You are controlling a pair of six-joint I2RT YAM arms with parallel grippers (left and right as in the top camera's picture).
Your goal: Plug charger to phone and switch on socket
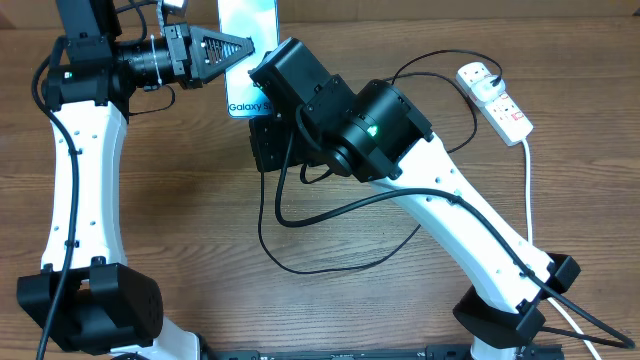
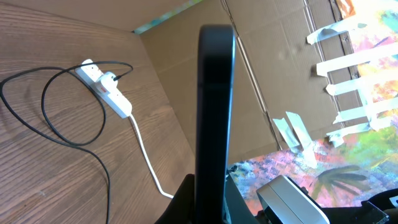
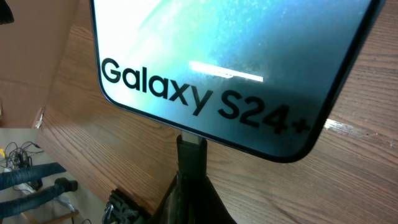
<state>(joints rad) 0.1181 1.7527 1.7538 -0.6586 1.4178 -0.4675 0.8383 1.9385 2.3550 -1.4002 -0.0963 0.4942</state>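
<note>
The slim light-blue smartphone (image 1: 258,20) with "Galaxy S24+" printed near its lower end is held up off the brown wood-grain surface (image 1: 180,220), at the far middle of the overhead view. The left arm's black fingers (image 1: 215,50) reach in from the left and are closed across the phone's body. In the left wrist view the phone stands edge-on, rising straight up from between those fingers.

The long thin black charger cable ends in a small dark connector (image 3: 191,149), gripped in the closed right fingers (image 3: 186,202). In the right wrist view the connector points up from between them and meets the phone's lower edge, just below the printed text. Whether it is fully seated in the port cannot be told.

From there the cable trails in loose loops over the surface, under the right arm, to the white elongated power strip with red switches (image 1: 497,100). The strip lies at the far right, well apart from both sets of fingers. The charger's white plug (image 2: 109,79) sits in the strip near one end. The position of the switches cannot be made out. A thick white cord (image 1: 528,190) runs from the strip toward the near edge.
</note>
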